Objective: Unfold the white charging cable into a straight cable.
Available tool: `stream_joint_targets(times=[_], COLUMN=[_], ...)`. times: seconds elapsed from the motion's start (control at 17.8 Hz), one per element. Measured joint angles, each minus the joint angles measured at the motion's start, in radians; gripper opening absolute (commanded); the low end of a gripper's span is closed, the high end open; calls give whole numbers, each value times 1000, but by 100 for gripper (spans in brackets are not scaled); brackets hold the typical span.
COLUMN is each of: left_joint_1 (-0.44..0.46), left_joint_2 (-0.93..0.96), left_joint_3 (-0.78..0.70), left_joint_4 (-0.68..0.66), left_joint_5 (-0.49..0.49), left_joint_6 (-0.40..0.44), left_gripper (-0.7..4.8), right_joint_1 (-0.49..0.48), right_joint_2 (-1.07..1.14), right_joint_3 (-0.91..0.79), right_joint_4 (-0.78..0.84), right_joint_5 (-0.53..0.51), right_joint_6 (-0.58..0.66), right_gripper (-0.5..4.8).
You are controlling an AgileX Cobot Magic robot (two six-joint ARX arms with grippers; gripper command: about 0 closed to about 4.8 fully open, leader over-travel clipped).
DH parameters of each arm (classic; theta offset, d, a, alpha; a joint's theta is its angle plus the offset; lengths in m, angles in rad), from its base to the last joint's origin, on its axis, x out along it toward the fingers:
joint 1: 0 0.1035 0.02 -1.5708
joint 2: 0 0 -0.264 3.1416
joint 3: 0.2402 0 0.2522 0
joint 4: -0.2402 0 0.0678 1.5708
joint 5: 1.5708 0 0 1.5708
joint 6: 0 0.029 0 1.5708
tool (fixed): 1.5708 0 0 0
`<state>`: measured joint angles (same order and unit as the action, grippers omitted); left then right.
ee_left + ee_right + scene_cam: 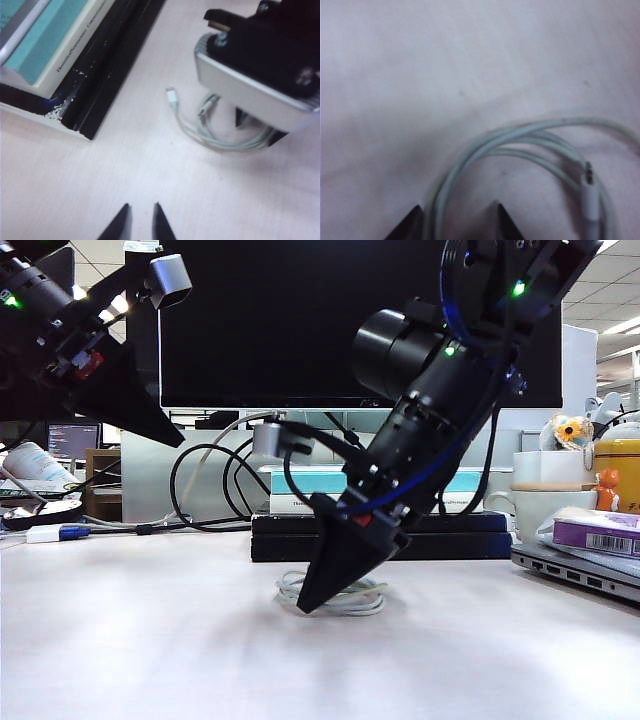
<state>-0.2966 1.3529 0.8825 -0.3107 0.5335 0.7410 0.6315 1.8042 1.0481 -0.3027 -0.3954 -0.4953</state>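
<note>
- The right arm slants steeply down, its right tool [318, 602] tip-down at the pale tabletop [150, 640], fingers apart with a strand of the thin white coiled charging cable [345, 595] between them
- The left arm hangs raised, well apart from the coil; its left tool [141, 220] shows a narrow gap, gripping nothing
- One cable, two plugs visible, lying loosely looped under the right tool

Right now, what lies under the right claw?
The coiled white charging cable lies on the table, one strand between the open right claw tips. The claw covers part of the coil.
</note>
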Motion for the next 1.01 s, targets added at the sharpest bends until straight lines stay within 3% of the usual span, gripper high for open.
stream_joint_targets(times=[0.11,0.17,0.22,0.45,0.56,0.62,0.79,0.9,0.96,1.01], left_joint_1=[0,0,0,0,0,0,0,0,0,1], left_joint_2=[0,0,0,0,0,0,0,0,0,0], left_joint_3=[0,0,0,0,0,0,0,0,0,0], left_joint_4=[0,0,0,1,23,39,45,44,39,17], left_joint_5=[0,0,0,-1,-2,-3,-23,-18,21,146], left_joint_6=[-13,-16,-16,-16,-16,-12,21,58,77,111], left_gripper=[67,67,67,68,152,188,188,188,188,191], right_joint_1=[0,1,1,1,2,2,1,0,0,-1], right_joint_2=[8,14,16,27,22,3,-128,-204,-243,-301], right_joint_3=[2,5,6,10,35,57,210,268,288,306], right_joint_4=[17,24,29,42,-16,-81,-362,-620,-717,-803], right_joint_5=[0,-2,-1,-2,2,3,-43,-174,-242,-321], right_joint_6=[0,0,0,56,124,140,147,120,105,82], right_gripper=[167,121,-14,-1,-1,-1,-1,-1,-1,-1])
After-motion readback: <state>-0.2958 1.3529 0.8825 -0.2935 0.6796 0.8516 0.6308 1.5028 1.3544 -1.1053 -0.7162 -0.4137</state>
